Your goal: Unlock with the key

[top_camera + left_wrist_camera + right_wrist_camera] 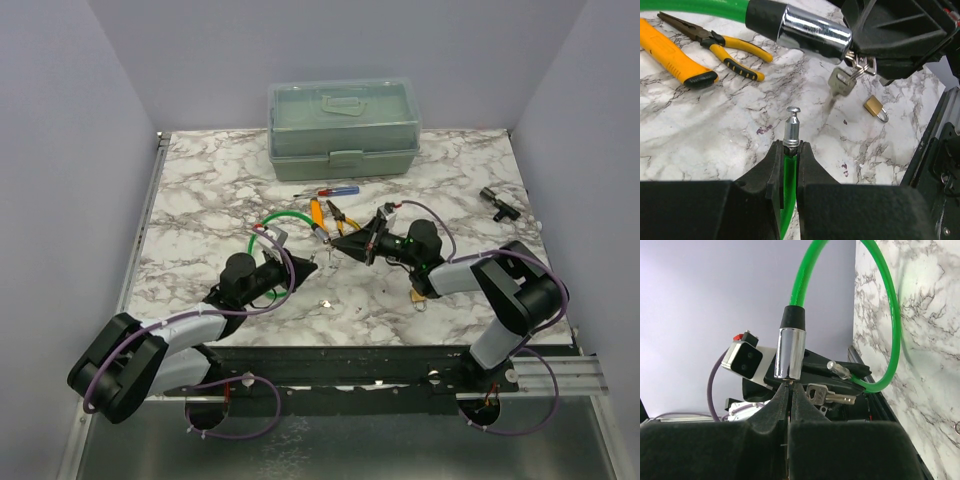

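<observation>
While the left gripper [791, 148] pinches the green cable [690, 6] just below its freed metal pin [792, 127], the right gripper [790, 388] is closed on the key [790, 383] seated in the chrome lock barrel [790, 352] above the table [715, 125].

You've got a white marble-patterned surface [200, 200], grey-veined, filling the middle of the overhead view. Plain pale lavender closes it in: back wall [330, 50], left wall [60, 150], right wall [590, 120]. Along the near edge there's a black strip [350, 362], then an aluminium rail [570, 372] and dull grey sheet metal [350, 450]. The light's soft and even, shadows faint.
</observation>
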Motion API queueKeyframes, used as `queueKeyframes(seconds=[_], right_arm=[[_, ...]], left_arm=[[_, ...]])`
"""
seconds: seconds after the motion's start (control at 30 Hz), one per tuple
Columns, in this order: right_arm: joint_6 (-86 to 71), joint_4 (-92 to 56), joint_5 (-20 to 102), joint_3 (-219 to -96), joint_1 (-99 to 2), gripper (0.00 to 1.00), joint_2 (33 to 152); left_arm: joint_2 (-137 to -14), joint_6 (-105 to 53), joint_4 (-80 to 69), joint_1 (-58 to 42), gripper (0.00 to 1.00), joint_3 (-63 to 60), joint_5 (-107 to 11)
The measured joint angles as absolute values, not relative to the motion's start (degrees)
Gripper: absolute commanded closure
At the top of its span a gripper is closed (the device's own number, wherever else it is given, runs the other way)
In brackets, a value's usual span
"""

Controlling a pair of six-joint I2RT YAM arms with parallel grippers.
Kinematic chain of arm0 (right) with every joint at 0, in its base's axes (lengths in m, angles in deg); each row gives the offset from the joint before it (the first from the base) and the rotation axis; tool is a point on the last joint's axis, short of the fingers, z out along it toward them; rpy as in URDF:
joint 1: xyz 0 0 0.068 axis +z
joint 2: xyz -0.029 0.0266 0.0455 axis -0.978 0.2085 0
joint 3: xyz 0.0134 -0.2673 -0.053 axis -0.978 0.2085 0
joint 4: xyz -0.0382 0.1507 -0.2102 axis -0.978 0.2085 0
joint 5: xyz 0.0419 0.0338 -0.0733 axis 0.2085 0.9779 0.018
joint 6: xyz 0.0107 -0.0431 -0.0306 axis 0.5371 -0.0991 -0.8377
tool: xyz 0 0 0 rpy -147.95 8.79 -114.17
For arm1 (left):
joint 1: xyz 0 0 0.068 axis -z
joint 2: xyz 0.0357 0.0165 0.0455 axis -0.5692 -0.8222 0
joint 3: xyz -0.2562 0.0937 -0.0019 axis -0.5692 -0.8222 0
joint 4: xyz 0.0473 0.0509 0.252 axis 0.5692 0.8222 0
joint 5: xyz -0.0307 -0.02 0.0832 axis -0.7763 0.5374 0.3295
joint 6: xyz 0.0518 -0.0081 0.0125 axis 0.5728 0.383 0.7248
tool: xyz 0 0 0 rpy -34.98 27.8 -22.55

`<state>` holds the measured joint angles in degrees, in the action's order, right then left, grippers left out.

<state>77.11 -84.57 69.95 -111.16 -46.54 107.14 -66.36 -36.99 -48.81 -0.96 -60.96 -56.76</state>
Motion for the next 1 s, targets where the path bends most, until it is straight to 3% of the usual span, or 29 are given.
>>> queueKeyframes(seconds=[0.53, 0.67, 1.0], right_arm=[[75.07, -82.60, 68.88, -110.85, -46.85, 0.99, 107.58], [74.75, -83.45, 68.56, -110.24, -46.85, 0.99, 110.11], [74.22, -86.60, 68.49, -110.78, -46.85, 0.99, 118.51]], left_arm=[[-59.15, -40.56, -36.97, -0.67, 1.00, -60.98, -50.93], [-57.77, -42.68, -33.10, -0.67, 0.94, -60.98, -48.24], [-62.10, -49.54, -26.65, -0.65, 0.93, -60.91, -42.75]])
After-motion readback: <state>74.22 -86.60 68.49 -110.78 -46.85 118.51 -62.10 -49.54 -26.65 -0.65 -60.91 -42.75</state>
